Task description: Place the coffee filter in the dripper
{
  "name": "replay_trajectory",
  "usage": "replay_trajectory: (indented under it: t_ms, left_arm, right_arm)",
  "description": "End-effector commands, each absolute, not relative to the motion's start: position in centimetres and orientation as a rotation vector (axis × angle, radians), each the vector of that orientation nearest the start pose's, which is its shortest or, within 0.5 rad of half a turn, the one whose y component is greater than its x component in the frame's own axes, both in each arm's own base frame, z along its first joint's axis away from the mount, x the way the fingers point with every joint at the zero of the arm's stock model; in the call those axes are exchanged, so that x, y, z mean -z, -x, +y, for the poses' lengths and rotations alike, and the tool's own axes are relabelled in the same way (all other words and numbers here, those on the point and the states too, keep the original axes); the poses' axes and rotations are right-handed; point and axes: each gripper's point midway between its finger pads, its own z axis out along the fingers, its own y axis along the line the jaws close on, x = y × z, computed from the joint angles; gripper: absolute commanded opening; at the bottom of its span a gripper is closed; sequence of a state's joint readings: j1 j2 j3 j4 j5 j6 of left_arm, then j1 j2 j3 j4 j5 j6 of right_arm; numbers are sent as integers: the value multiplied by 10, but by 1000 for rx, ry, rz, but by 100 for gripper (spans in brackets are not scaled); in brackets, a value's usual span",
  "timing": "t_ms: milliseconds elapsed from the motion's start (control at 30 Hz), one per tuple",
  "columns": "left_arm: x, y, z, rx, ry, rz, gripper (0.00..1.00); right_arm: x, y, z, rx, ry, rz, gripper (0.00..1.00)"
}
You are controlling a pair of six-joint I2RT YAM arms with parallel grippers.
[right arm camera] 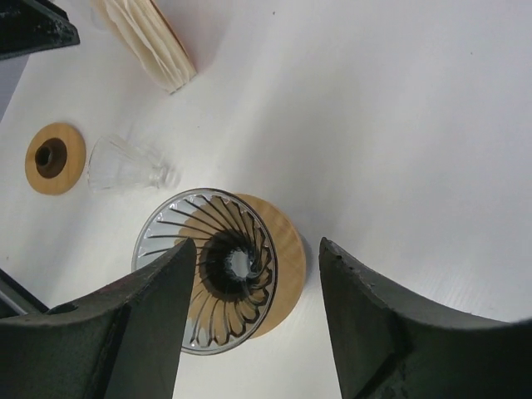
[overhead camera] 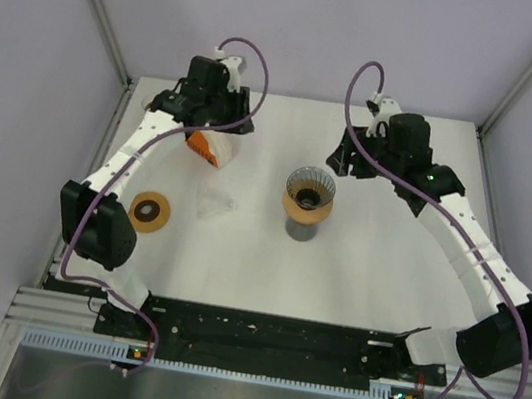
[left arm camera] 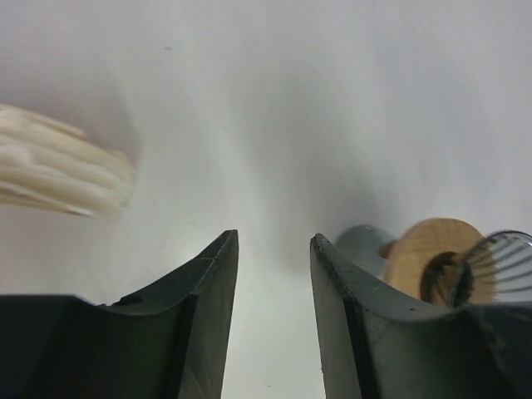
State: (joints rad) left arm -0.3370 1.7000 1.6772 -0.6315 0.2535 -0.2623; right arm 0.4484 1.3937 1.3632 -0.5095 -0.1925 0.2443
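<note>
A stack of cream paper coffee filters (overhead camera: 209,148) lies at the back left of the table; it also shows in the left wrist view (left arm camera: 58,170) and the right wrist view (right arm camera: 154,41). The glass ribbed dripper (overhead camera: 309,190) with a wooden collar stands upright on a grey cup at mid-table and holds no filter. It also shows in the right wrist view (right arm camera: 218,270) and the left wrist view (left arm camera: 474,266). My left gripper (left arm camera: 274,241) is open and empty, just beside the filters. My right gripper (right arm camera: 258,246) is open and empty, above and behind the dripper.
A second clear glass cone (overhead camera: 215,204) lies on its side left of the dripper. A loose wooden ring (overhead camera: 151,212) lies further left, near the left arm. Pale lilac-grey walls enclose the white table (overhead camera: 385,279) on three sides.
</note>
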Motion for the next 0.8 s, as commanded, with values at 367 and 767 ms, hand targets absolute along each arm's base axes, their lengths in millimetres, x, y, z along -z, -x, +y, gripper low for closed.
replay_trajectory:
  t_ms: [367,767]
  left_arm:
    - [-185,-473,-82,-100,180,2206,34]
    - [-135,-498,-77,-244,198,2266,21]
  right_arm:
    - [-280,-344,205,-563,310,2068,58]
    - [-271,-345,202,-543,312,2078,57]
